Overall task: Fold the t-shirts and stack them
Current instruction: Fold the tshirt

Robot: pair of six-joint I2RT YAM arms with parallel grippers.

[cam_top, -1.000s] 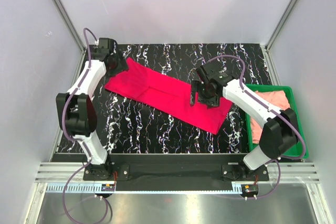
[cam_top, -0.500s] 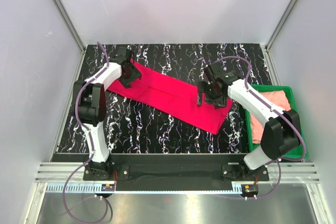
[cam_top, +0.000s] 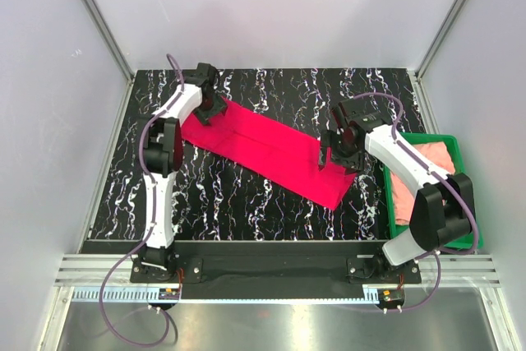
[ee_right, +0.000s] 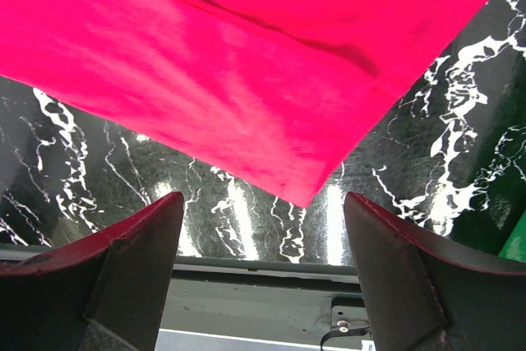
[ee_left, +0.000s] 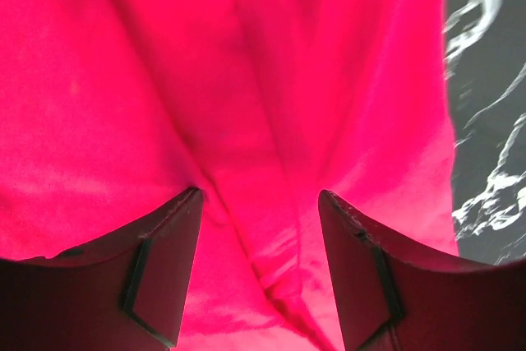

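Two t-shirts: red t-shirt (cam_top: 263, 150) lay on table (cam_top: 246, 199), pink t-shirt (cam_top: 423, 166) in one green tray (cam_top: 419, 136), right. Left gripper (ee_left: 259, 195) and right gripper (ee_right: 263, 196) both gaped open, gripping nothing.

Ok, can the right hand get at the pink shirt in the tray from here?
Probably yes. The right hand hangs open over the red t-shirt's right end, holding nothing, and the pink t-shirt lies uncovered in the green tray beside that arm.
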